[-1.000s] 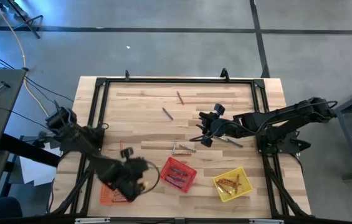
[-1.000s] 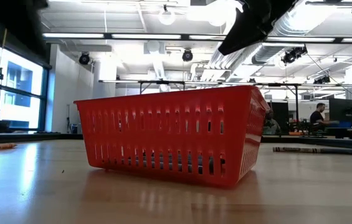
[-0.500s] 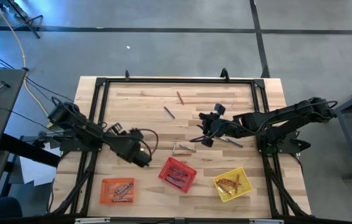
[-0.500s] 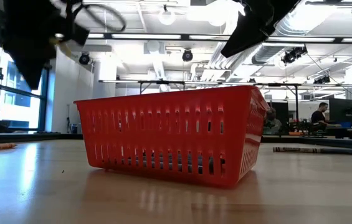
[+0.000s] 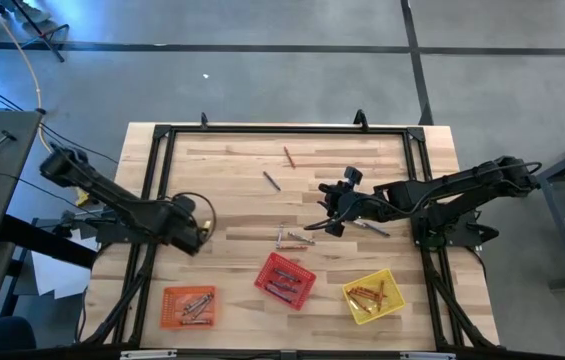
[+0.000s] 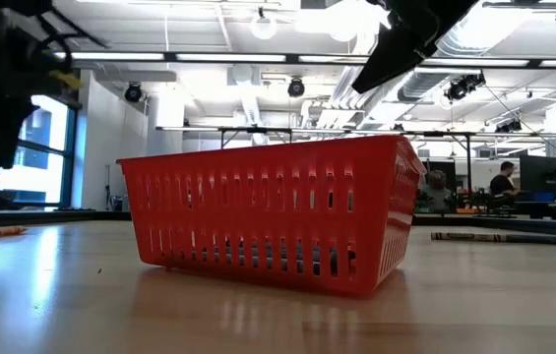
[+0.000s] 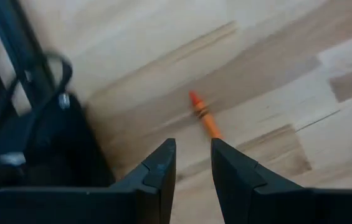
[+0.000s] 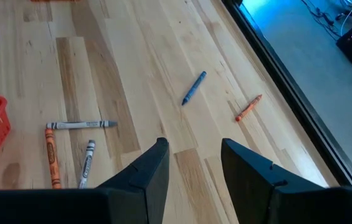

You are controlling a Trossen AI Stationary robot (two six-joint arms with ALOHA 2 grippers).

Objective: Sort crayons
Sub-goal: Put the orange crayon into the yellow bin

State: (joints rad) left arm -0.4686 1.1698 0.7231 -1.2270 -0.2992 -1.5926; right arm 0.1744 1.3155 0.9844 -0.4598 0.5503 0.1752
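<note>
Crayons (image 5: 295, 239) loose mid-worktop (image 5: 232, 180), just beside my right pincer (image 5: 328, 222), fingers parted and empty, one orange crayon (image 7: 203, 114) just ahead of my left pincer (image 7: 192, 163), slightly parted, empty, near worktop's left edge.

- No text, brand, number or sign can be read in any view.
- The grey crayon (image 8: 81, 125) lying on the tabletop (image 8: 119, 56) carries a dark printed line along its wrapper, too small to make out.
- The other crayons' wrappers show dark bands or printed marks.
</note>
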